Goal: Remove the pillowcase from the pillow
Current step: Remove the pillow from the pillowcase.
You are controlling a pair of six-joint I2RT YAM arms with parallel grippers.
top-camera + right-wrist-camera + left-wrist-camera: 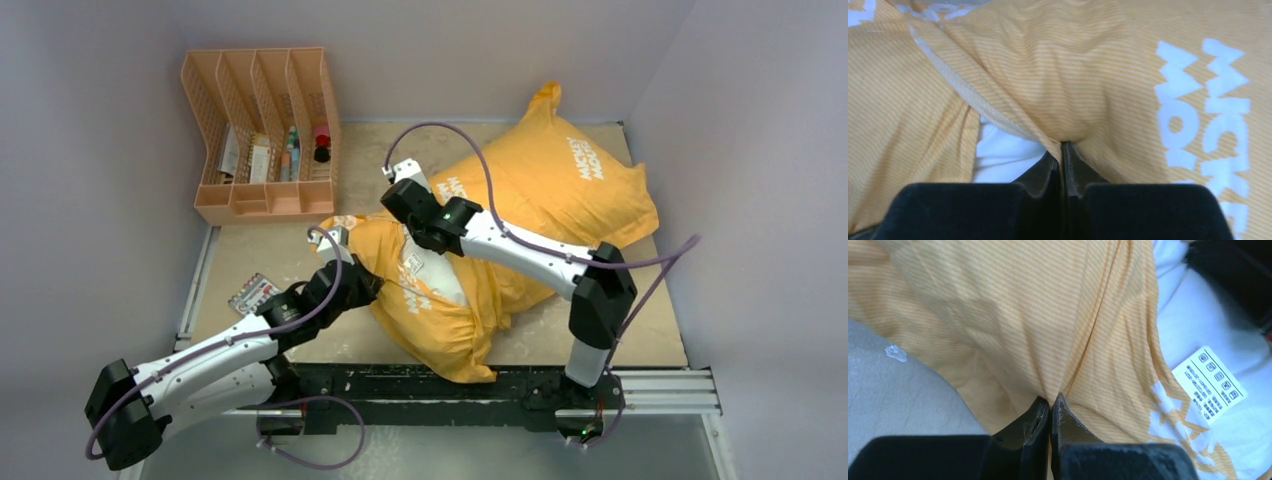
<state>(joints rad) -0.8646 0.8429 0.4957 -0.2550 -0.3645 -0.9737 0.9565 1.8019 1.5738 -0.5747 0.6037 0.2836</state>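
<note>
The orange-yellow pillowcase point(540, 190) with white lettering lies across the table's middle and right, bunched at its near end. The white pillow point(432, 272) shows through the case's opening, its printed tag point(1209, 383) visible. My left gripper point(362, 283) is shut on a fold of pillowcase point(1058, 330) at the opening's left edge. My right gripper point(418, 238) is shut on the pillowcase point(1073, 90) hem above the pillow point(1003, 152). The Mickey face side is hidden.
An orange mesh desk organiser point(262, 135) with bottles and pens stands at the back left. A small printed packet point(251, 294) lies on the table by the left arm. Walls close in on both sides. A black rail point(420, 385) runs along the near edge.
</note>
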